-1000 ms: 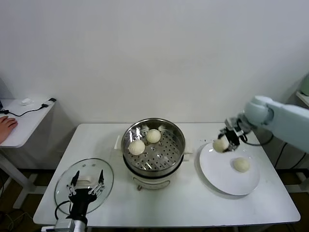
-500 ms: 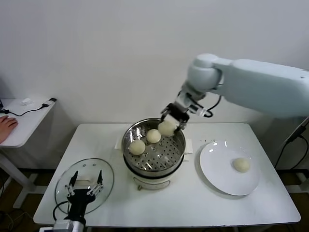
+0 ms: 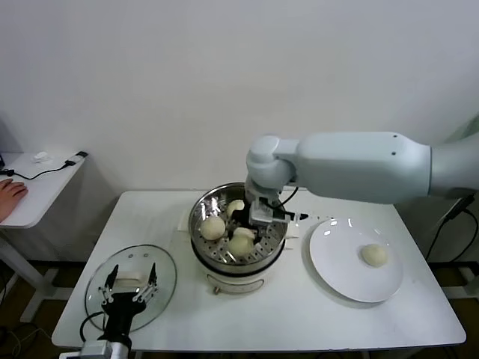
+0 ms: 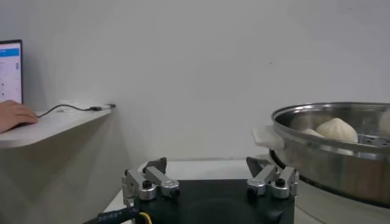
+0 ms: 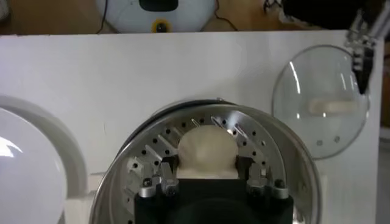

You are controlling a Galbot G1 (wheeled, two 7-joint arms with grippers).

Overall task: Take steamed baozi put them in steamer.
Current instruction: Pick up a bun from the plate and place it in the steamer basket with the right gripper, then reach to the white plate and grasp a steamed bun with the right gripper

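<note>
The steel steamer (image 3: 218, 261) stands mid-table on its white base. My right gripper (image 3: 242, 238) reaches down into it and is shut on a steamed baozi (image 3: 241, 244) just above the perforated floor. In the right wrist view the gripper (image 5: 206, 163) clamps this bun (image 5: 206, 145) on both sides inside the steamer (image 5: 286, 159). Two more baozi lie in the steamer, one on the left (image 3: 212, 227) and one at the back (image 3: 236, 206), half hidden by the gripper. A fourth baozi (image 3: 374, 255) lies on the white plate (image 3: 340, 263). My left gripper (image 3: 129, 292) is parked open over the glass lid.
The glass lid (image 3: 161, 278) with a white handle lies on the table's front left corner; it also shows in the right wrist view (image 5: 322, 100). A side table (image 3: 34, 187) with a person's hand (image 3: 10, 196) stands at the far left. The left wrist view shows the steamer's wall (image 4: 341, 163).
My right arm carried a baozi from above the plate leftward over the steamer and lowered it inside, near the front. The left arm has not moved.
</note>
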